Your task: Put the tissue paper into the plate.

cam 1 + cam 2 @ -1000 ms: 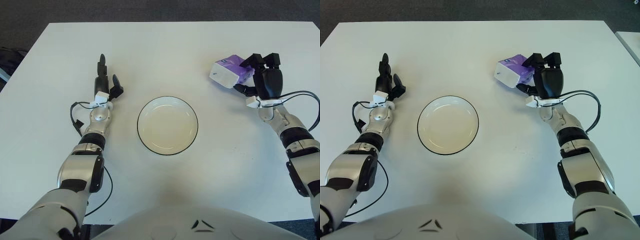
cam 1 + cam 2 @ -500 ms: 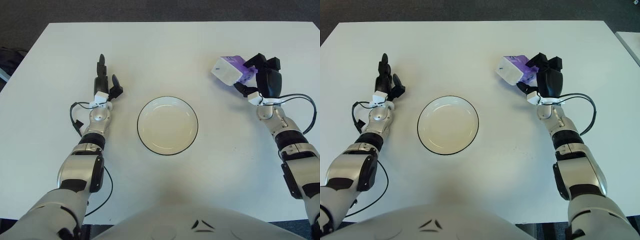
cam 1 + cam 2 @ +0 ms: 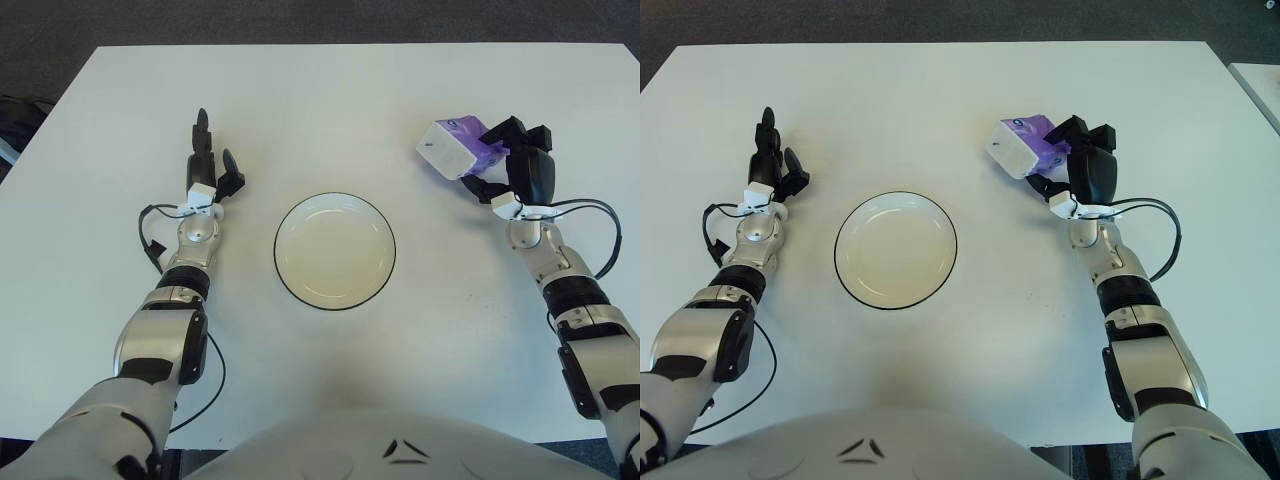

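- Left eye view: one purple and white soft tissue paper pack, one round white shallow plate with a thin black rim, both over a plain white matte rectangular worktop
- The plate sits at the middle of the worktop and holds nothing; its inside is smooth and slightly glossy
- The right hand is on the right of the plate, its black fingers curled around the purple end of the tissue paper pack, pinching it; the pack's white end points toward the plate and is tilted
- The pack is well apart from the plate, up and to its right
- The left hand shows left of the plate, fingers spread and holding nothing, one pointing straight away from the robot
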